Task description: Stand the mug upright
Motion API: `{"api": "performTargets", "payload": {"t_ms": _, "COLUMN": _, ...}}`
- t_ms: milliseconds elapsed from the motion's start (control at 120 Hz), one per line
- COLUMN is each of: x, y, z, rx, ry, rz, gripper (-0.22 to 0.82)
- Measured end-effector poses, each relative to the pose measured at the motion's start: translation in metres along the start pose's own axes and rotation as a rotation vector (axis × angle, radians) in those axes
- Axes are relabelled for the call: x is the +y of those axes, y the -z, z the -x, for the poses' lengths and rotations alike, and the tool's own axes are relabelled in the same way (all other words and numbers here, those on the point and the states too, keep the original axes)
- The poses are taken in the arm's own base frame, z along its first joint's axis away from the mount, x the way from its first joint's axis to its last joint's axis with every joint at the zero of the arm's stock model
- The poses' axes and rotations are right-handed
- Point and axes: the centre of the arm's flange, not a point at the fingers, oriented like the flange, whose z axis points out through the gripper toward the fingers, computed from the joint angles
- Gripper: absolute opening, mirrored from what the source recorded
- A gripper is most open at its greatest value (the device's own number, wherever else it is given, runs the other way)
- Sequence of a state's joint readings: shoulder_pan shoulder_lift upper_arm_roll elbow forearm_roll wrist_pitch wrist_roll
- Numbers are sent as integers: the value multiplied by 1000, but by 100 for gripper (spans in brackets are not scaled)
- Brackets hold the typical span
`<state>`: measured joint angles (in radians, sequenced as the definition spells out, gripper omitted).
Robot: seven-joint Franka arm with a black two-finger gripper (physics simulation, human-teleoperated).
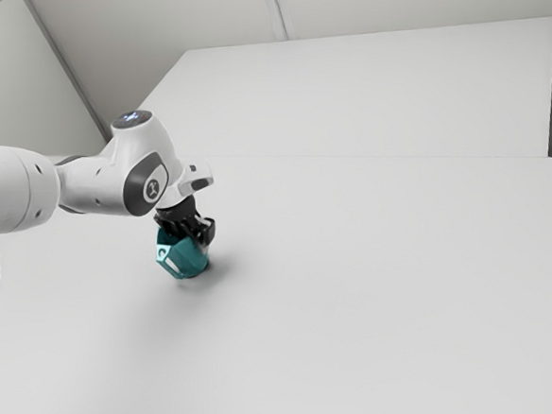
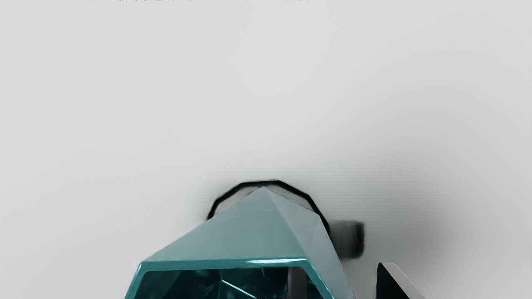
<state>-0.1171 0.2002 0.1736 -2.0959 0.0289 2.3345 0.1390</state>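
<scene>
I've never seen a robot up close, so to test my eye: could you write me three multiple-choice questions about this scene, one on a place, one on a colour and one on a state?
1. Where is the mug in the exterior view?
A) Near the view's right edge
B) Right by the gripper
C) On top of the arm

2. What colour is the mug's body?
A) Orange
B) Yellow
C) Teal

3. How is the mug's mouth?
A) Uncovered
B) Closed by a lid
C) Full of milk to the brim

1: B, the exterior view shows it just under the black gripper.
2: C, both views show blue-green sides.
3: A, the wrist view looks past the rim onto dark inner walls.
</scene>
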Motion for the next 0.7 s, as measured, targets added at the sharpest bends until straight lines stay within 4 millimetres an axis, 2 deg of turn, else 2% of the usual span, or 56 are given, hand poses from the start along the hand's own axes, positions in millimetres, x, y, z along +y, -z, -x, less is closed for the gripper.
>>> {"api": "performTargets", "payload": {"t_ms": 92, "x": 1, "y": 4, "z": 0, "rx": 5, "ry": -6, "rz": -2, "gripper": 31}}
{"api": "performTargets", "payload": {"t_ms": 200, "x": 4, "y": 15, "z": -1, "rx": 23, "ry": -16, "rz": -5, "gripper": 43}}
{"api": "performTargets", "payload": {"t_ms": 342, "x": 5, "y": 49, "z": -1, "rx": 69, "ry": -36, "rz": -22, "gripper": 51}}
{"api": "performTargets", "payload": {"t_ms": 408, "x": 1, "y": 74, "z": -6, "rx": 92, "ry": -42, "rz": -38, "gripper": 54}}
{"api": "performTargets", "payload": {"t_ms": 583, "x": -4, "y": 168, "z": -33, "rx": 146, "ry": -52, "rz": -86, "gripper": 58}}
{"api": "performTargets", "payload": {"t_ms": 700, "x": -8, "y": 214, "z": -26, "rx": 148, "ry": -49, "rz": -106, "gripper": 59}}
